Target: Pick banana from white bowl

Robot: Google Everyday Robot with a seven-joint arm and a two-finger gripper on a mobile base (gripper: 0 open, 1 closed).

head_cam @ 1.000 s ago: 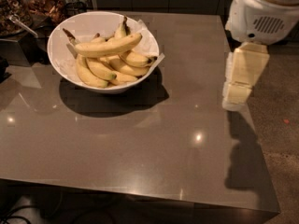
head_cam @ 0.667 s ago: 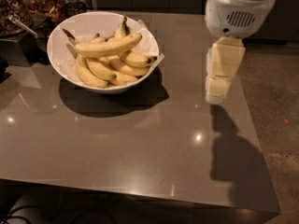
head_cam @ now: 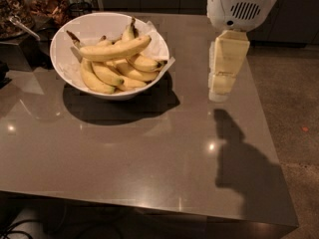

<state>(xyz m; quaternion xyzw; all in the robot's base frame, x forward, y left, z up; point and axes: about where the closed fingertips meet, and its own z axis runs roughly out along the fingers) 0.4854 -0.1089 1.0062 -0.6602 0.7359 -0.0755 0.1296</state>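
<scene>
The white bowl point(head_cam: 70, 31) stands at the table's far left, with white paper lining at its rim. The banana point(head_cam: 115, 49), long, nearly straight and pale yellow with a dark stem at its left end, lies across the top of several shorter curved bananas point(head_cam: 107, 73) in the bowl. My gripper point(head_cam: 219, 91) hangs from the white arm housing point(head_cam: 241, 4) above the table's right side, well to the right of the bowl and apart from it. It holds nothing that I can see.
The grey glossy table point(head_cam: 149, 153) has its right edge just beyond the gripper and its front edge near the bottom. Dark containers and a jar point(head_cam: 20, 9) stand behind the bowl at the far left. Speckled floor point(head_cam: 294, 108) lies to the right.
The arm and gripper have moved left over the table, closer to the bowl. The bowl and bananas have not changed.
</scene>
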